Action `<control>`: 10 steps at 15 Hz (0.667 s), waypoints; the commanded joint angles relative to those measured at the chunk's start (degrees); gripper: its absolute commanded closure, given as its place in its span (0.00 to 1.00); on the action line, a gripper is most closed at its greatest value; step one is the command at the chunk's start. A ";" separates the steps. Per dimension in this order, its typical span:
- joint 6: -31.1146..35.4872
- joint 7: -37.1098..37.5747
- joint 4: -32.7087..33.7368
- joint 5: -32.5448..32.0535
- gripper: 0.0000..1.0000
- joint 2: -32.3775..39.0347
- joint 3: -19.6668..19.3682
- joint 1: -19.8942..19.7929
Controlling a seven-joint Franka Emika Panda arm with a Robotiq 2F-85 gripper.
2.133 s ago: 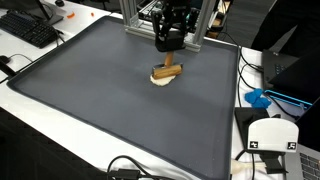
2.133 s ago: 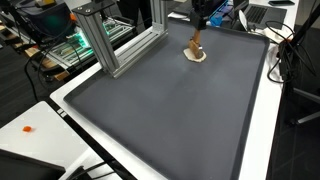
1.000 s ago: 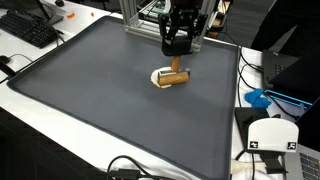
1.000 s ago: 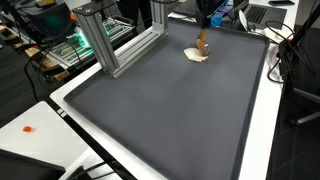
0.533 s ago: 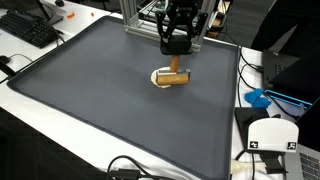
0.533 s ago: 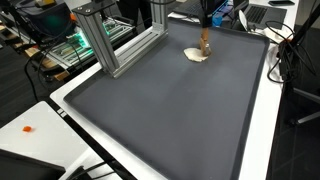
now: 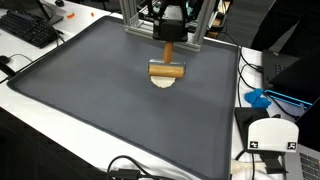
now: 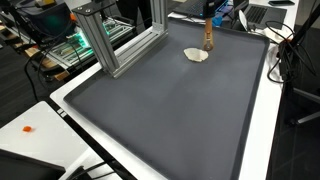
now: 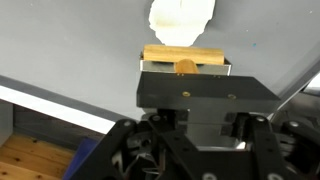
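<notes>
A T-shaped wooden tool (image 7: 167,68) hangs from my gripper (image 7: 169,40), which is shut on its upright handle; the cross bar lies level just above a flat white disc (image 7: 163,83) on the dark grey mat (image 7: 100,110). In an exterior view the wooden tool (image 8: 208,38) hangs beside the white disc (image 8: 197,55), apart from it, with the gripper (image 8: 211,18) at the top edge. In the wrist view the wooden tool's bar (image 9: 185,54) lies across below the white disc (image 9: 182,18). The gripper's (image 9: 185,70) black body hides its fingertips.
An aluminium frame (image 7: 138,14) stands at the mat's far edge, also seen as posts (image 8: 108,45). A keyboard (image 7: 30,28) lies past the mat's corner. A blue object (image 7: 258,98) and a white device (image 7: 270,135) sit off one side. Cables (image 8: 285,50) run along the table.
The gripper has risen and shifted slightly with the wooden tool. The tool's bar has lifted off the white disc and now hangs level above it.
</notes>
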 commanded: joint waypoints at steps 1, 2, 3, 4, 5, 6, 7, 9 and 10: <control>-9.10 7.13 -1.22 -0.28 0.65 -6.22 -0.39 0.05; -11.28 8.85 -1.48 -0.12 0.65 -7.72 -0.36 -0.02; -13.15 10.00 -1.63 0.34 0.65 -9.01 -0.30 -0.08; -14.66 11.21 -1.77 0.50 0.65 -10.22 -0.27 -0.16; -16.34 12.59 -1.84 0.31 0.65 -11.32 -0.23 -0.28; -17.52 13.55 -2.05 0.36 0.65 -12.40 -0.20 -0.36; -19.00 15.06 -2.24 -0.17 0.65 -13.39 -0.11 -0.51; -21.38 16.99 -2.87 -0.37 0.65 -15.39 -0.03 -0.79; -22.40 17.44 -3.21 -0.08 0.65 -16.26 -0.08 -0.91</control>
